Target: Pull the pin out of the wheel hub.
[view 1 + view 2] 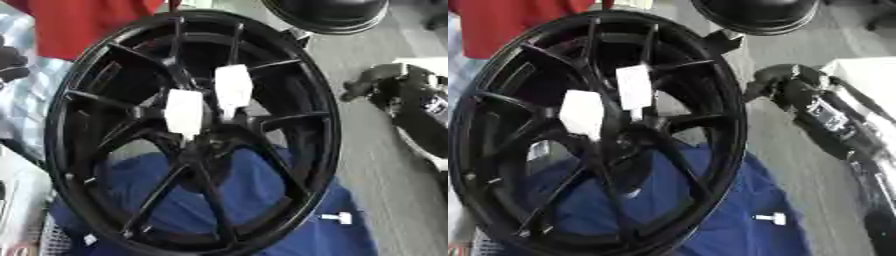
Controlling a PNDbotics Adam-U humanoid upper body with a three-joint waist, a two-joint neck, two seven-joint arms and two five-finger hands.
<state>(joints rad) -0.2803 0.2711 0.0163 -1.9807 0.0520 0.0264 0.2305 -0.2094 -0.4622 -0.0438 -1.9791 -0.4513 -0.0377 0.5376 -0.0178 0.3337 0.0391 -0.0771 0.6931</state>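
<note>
Two white block-shaped pins [234,86] stand in the middle of the black spoked alloy wheel hub [188,135], none gripped yet. Robot's right hand [798,92] hangs well apart at the right; its fingers look curled, perhaps. Next: reach in and pinch one.

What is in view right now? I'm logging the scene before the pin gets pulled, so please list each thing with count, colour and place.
wheel hub: one, black, spoked, fills the centre and left
white pieces: two, white, at the middle of the spokes
blue cloth: one, blue, under the wheel's lower part
small white piece: one, white, on the cloth at lower right
red fabric: one, red, upper left behind the wheel
round dark object: one, black, top edge
right hand: one, black, right side, clear of the wheel; fingers unclear
</note>
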